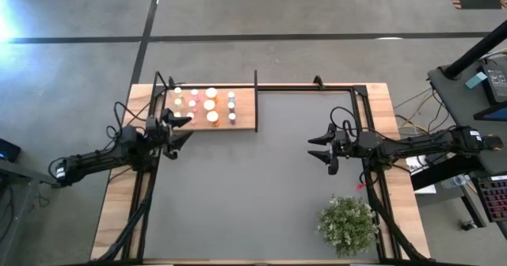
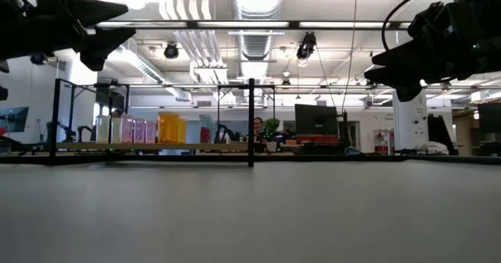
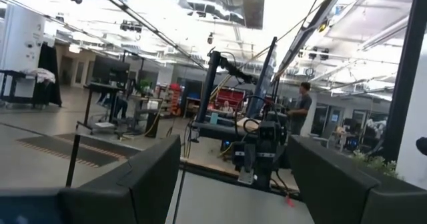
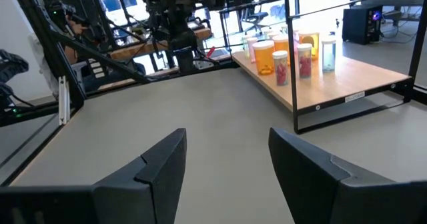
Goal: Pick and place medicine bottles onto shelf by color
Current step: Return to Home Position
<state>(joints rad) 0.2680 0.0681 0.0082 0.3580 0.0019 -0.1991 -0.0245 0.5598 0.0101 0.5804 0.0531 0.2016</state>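
At the table's left edge, the dark left gripper point(image 1: 184, 128) hangs with its fingers apart and empty. Just beside its fingertips, small white-capped medicine bottles point(image 1: 210, 105) stand in rows on the flat light-wood shelf point(image 1: 246, 120). Well apart, the right gripper point(image 1: 319, 148) is also spread and empty.

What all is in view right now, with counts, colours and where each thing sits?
medicine bottles: about a dozen, white caps, pink, orange and paler bodies, rows on the shelf
shelf: one, light wood, table's upper left in the high view
plant: one, green, table's lower right
table: one, dark grey, wooden edges
person: one, dark clothes, room beyond
left gripper: one, dark, open, high by the shelf's left end
right gripper: one, dark, open, high over the table's right side
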